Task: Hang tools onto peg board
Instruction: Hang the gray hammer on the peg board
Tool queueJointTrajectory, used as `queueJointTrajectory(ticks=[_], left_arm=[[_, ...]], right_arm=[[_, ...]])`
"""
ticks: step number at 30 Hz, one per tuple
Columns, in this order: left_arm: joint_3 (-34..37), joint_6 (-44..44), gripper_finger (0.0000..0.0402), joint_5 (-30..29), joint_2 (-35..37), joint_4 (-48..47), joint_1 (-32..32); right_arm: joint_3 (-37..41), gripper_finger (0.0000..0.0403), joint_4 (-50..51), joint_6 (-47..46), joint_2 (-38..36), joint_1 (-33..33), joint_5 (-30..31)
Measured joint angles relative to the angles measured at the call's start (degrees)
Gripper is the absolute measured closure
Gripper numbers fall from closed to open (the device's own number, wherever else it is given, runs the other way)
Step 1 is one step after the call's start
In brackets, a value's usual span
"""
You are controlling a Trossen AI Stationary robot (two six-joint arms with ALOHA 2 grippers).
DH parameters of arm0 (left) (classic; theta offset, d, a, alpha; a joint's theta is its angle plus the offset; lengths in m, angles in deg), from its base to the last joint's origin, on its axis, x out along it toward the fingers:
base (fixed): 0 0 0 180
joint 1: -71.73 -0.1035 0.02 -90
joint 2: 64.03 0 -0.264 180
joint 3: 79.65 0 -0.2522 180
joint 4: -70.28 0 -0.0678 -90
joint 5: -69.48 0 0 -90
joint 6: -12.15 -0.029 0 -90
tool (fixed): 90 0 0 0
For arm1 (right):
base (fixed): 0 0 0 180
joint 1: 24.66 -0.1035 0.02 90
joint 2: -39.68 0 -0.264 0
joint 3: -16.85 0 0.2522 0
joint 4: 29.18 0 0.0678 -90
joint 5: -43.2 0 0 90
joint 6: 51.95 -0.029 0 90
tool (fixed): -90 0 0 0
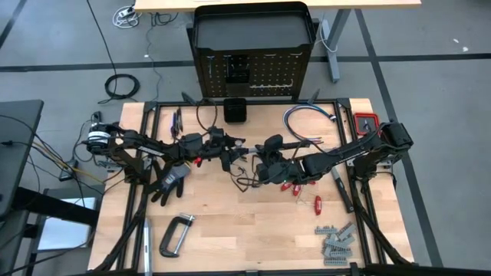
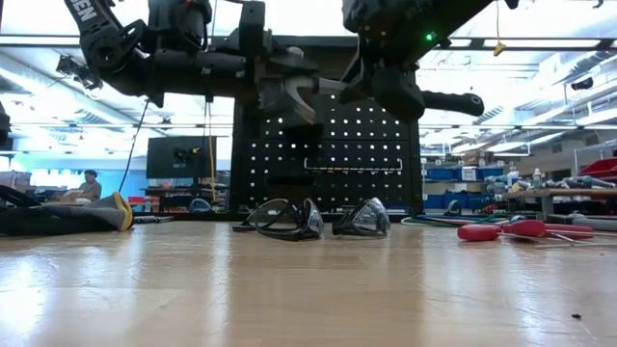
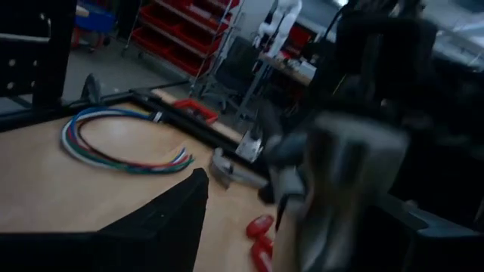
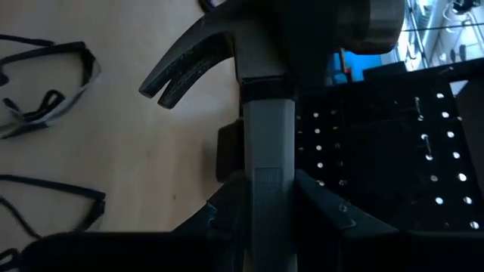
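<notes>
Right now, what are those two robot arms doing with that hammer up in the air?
The right gripper is shut on the grey handle of a steel-headed claw hammer and holds it above the wooden table, in front of the upright black peg board. The left gripper is open beside it and holds nothing. Two pairs of thin black-framed glasses lie on the table below, and the red-handled drivers are not hung yet.

left arm reaches from frame left to centre, left gripper (image 1: 229, 152) jaws wide apart | right arm from frame right, right gripper (image 1: 267, 165) clamped on hammer (image 4: 261, 136)
</notes>
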Motion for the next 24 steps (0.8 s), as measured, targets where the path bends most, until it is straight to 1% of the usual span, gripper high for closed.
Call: queueJointTrajectory(ticks=[6,9,10,12,15,16,20,24], left_arm=[[0.0,-0.7,0.0138,-0.7,0.0,-2.3,0.0],[0.0,-1.8,0.0161,-0.7,0.0,-2.4,0.0],[0.0,-2.2,0.0176,-0.7,0.0,-2.3,0.0],[0.0,-2.4,0.022,-0.3,0.0,-1.8,0.1],[0.0,-3.6,0.0313,0.3,0.0,-0.8,0.2],[0.0,-3.8,0.0321,0.2,0.0,-0.6,0.2],[0.1,-3.3,0.0318,1.6,0.1,-0.6,0.1],[0.2,-4.6,0.0318,1.8,3.7,-6.6,0.2]], right_arm=[[0.0,0.0313,-0.1,0.0,0.0,-0.1,2.5],[0.0,0.0312,-0.3,-0.4,0.0,-0.1,2.5],[0.0,0.0312,-0.4,-0.7,0.0,-0.1,2.1],[0.0,0.0311,-0.6,-2.5,0.0,0.0,1.0],[0.0,0.0305,-0.5,-5.4,0.0,0.0,0.1],[0.0,0.0303,-0.4,-5.9,0.0,0.1,0.1],[0.0,0.0289,1.1,-11.7,-0.2,-0.1,-2.3],[-0.1,0.0273,4.0,-16.6,-1.7,-1.9,-4.7]])
